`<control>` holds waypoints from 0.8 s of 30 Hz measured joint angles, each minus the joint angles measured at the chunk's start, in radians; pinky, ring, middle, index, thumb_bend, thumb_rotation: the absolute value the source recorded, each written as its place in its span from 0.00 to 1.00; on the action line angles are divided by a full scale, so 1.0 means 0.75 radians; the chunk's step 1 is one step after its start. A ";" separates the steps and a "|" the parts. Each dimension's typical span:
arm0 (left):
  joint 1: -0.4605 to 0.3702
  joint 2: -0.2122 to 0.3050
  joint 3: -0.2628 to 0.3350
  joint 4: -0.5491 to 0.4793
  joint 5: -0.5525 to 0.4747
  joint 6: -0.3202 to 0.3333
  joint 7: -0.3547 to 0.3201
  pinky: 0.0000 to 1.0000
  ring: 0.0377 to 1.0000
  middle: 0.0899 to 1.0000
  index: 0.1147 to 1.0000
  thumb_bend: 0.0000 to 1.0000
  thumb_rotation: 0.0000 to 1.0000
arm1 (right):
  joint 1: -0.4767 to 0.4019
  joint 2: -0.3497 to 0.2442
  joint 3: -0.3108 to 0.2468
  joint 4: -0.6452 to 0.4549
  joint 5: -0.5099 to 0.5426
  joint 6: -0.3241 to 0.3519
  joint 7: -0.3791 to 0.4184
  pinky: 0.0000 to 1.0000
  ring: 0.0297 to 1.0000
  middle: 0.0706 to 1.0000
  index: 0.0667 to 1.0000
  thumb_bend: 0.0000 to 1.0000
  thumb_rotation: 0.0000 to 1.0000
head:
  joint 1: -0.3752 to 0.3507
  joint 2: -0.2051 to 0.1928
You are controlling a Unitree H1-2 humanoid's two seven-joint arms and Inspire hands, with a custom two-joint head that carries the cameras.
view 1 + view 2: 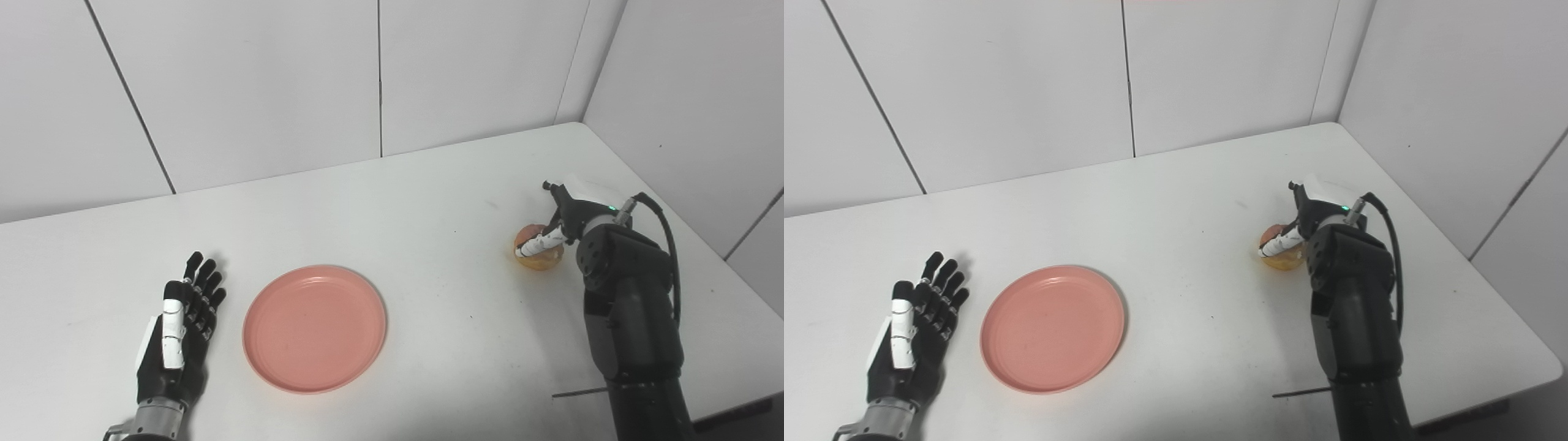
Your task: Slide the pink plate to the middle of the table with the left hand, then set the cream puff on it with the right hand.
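The pink plate lies flat on the white table, left of the middle. My left hand rests open and empty on the table just left of the plate, fingers straight and pointing away, not touching it. The cream puff, golden brown, sits at the right side of the table. My right hand is over it with its fingers curled around it; the forearm leaves most of the hand and the puff in view. The puff also shows in the right eye view.
Grey wall panels stand behind the table and along its right side. The table's right edge and front right corner are close to my right arm. A thin dark line lies on the table near the right forearm.
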 measured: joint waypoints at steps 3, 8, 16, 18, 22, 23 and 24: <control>0.000 0.000 0.001 0.000 0.000 0.000 0.000 1.00 1.00 1.00 0.99 0.82 0.99 | 0.004 -0.001 0.010 -0.018 0.004 0.000 0.003 0.66 0.84 0.90 0.93 0.95 0.34 | 0.002 0.000; 0.000 0.000 -0.001 0.000 0.001 0.000 0.000 1.00 1.00 1.00 1.00 0.82 0.99 | 0.004 -0.002 0.010 -0.052 0.012 0.000 0.017 0.77 0.89 0.95 0.94 0.96 0.31 | 0.002 0.000; 0.000 0.000 -0.002 0.001 0.003 -0.002 0.000 1.00 1.00 1.00 1.00 0.82 0.99 | 0.004 0.005 -0.001 -0.092 0.020 0.000 0.016 0.79 0.90 0.94 0.94 0.98 0.32 | 0.004 0.002; 0.000 0.000 -0.002 0.001 0.004 -0.003 0.000 1.00 1.00 1.00 1.00 0.82 0.99 | 0.004 0.004 -0.001 -0.092 0.026 0.000 0.016 0.79 0.90 0.94 0.94 0.98 0.31 | 0.004 0.002; 0.000 0.000 -0.003 0.001 0.004 -0.003 0.000 1.00 1.00 1.00 0.99 0.82 0.99 | 0.004 0.005 -0.008 -0.092 0.038 0.000 0.016 0.81 0.92 0.95 0.94 0.99 0.29 | 0.004 0.004; 0.000 0.000 -0.004 0.001 0.004 -0.003 0.000 1.00 1.00 1.00 0.99 0.81 0.99 | 0.004 0.005 -0.009 -0.093 0.039 0.000 0.016 0.80 0.91 0.95 0.94 0.99 0.31 | 0.004 0.004; 0.000 0.000 -0.004 0.001 0.004 -0.003 0.000 1.00 1.00 1.00 0.99 0.81 0.99 | 0.004 0.005 -0.008 -0.093 0.038 0.000 0.015 0.79 0.91 0.94 0.94 0.99 0.32 | 0.004 0.004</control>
